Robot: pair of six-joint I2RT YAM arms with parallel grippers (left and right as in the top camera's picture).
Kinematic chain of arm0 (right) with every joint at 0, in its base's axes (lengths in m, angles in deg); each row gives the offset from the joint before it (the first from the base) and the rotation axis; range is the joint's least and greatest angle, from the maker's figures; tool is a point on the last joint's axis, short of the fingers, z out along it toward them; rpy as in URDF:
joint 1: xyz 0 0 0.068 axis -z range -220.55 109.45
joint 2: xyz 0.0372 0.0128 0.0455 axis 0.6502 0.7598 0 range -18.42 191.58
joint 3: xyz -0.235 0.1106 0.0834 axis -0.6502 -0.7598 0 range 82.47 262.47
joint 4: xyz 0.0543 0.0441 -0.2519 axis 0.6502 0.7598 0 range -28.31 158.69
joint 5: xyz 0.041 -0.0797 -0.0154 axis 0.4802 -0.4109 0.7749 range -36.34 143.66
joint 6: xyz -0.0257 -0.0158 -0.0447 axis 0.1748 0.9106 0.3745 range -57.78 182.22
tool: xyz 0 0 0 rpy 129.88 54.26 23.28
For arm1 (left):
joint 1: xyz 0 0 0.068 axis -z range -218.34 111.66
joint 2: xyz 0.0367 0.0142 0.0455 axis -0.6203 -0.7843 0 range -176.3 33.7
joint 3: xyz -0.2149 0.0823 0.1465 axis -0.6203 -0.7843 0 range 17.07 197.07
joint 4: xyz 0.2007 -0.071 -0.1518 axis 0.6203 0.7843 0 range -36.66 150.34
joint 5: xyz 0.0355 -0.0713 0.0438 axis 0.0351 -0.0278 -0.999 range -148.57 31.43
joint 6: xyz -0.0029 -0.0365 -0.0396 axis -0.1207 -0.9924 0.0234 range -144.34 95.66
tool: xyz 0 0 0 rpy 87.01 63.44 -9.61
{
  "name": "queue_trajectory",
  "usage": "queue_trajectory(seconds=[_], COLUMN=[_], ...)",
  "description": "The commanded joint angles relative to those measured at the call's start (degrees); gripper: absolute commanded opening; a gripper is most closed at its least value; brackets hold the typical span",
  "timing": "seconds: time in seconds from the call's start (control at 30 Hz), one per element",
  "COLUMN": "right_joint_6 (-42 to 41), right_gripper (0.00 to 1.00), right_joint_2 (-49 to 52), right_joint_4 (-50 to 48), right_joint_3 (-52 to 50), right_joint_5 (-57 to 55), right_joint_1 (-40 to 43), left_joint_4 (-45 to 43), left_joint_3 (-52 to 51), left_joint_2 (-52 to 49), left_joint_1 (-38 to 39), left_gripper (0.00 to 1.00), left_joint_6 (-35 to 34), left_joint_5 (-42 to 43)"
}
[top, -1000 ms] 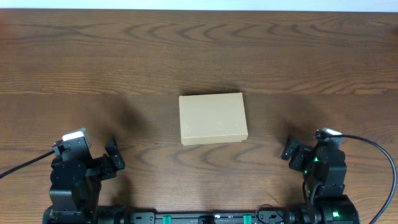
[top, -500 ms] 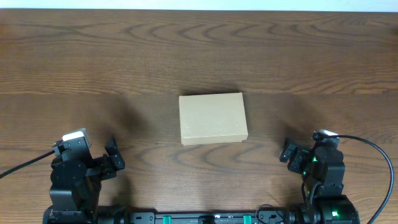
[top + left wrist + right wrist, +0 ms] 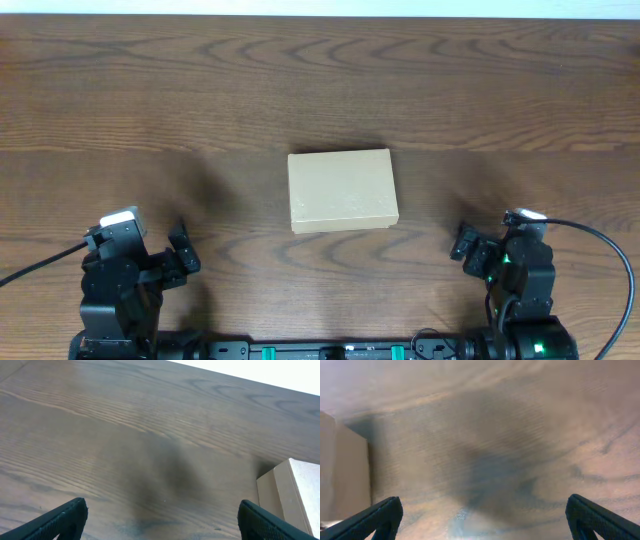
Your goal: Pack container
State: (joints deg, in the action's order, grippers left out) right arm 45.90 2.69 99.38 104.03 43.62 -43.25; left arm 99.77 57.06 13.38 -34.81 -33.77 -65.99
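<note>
The container (image 3: 342, 190), a plain tan cardboard box with its flap lid closed flat, lies in the middle of the wooden table. Its corner shows at the right edge of the left wrist view (image 3: 292, 490) and at the left edge of the right wrist view (image 3: 340, 470). My left gripper (image 3: 178, 256) rests near the front left, open and empty, its fingertips spread wide over bare wood (image 3: 162, 519). My right gripper (image 3: 470, 247) rests near the front right, open and empty, well apart from the box (image 3: 485, 519).
The dark wooden table (image 3: 150, 100) stretches to a pale edge at the back. The arm bases and a black cable (image 3: 610, 250) sit along the front edge. No pens or tape roll are in view.
The right arm has shifted very slightly toward the front edge. The box and left arm have not moved.
</note>
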Motion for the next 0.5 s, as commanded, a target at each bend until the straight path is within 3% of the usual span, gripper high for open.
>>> queue_trajectory(seconds=[0.0,0.23,0.47], right_joint_6=[8.44,24.26,24.06], right_gripper=[0.99,0.99,0.99], right_joint_2=[-5.16,-12.44,-15.74], right_joint_4=[-5.09,-23.34,-37.24], right_joint_3=[0.02,-3.15,-13.35], right_joint_5=[0.20,1.64,6.71], right_joint_1=[-2.21,-5.92,-6.78], left_joint_4=[0.07,0.07,0.07], left_joint_3=[-0.15,-0.15,-0.15], left_joint_2=[0.09,0.09,0.09], left_joint_1=[0.02,0.02,0.02], left_gripper=[0.95,0.95,0.95], left_joint_6=[-0.44,-0.44,-0.44], left_joint_5=[-0.63,-0.63,-0.63])
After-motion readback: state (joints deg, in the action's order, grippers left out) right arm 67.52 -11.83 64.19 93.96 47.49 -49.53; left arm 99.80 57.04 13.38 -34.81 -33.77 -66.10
